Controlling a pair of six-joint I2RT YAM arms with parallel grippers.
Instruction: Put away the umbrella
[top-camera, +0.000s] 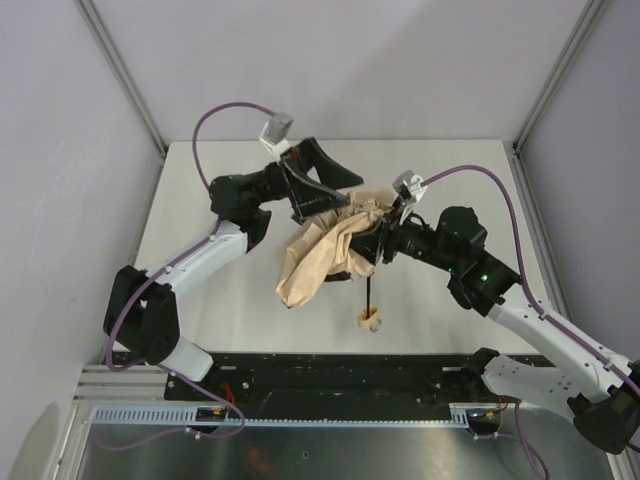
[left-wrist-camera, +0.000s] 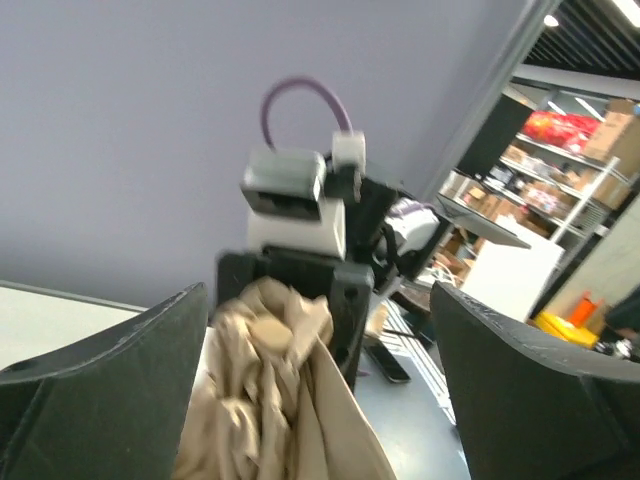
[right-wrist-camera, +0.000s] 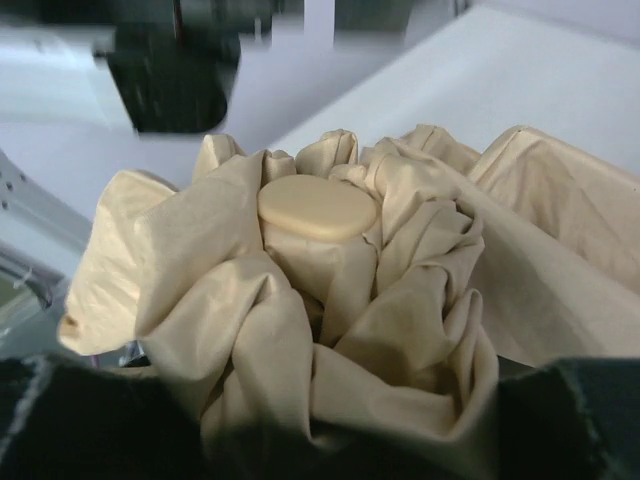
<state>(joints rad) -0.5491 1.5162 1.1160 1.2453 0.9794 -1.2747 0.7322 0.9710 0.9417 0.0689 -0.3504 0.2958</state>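
The umbrella (top-camera: 318, 255) hangs over the middle of the table as a crumpled tan bundle. Its thin black shaft (top-camera: 371, 288) points down toward the small wooden handle (top-camera: 370, 319). My right gripper (top-camera: 385, 238) is shut on the bunched fabric; in the right wrist view the folds (right-wrist-camera: 330, 330) fill the jaws below the umbrella's pale round cap (right-wrist-camera: 318, 207). My left gripper (top-camera: 335, 190) stands open at the bundle's upper end. Its dark fingers (left-wrist-camera: 100, 350) spread wide on either side of the fabric (left-wrist-camera: 270, 390) without pinching it.
The white table (top-camera: 210, 290) is walled by grey panels with metal posts at the back corners. A black rail (top-camera: 330, 370) holding the arm bases runs along the near edge. In the left wrist view the right arm's wrist camera (left-wrist-camera: 296, 205) sits just behind the fabric.
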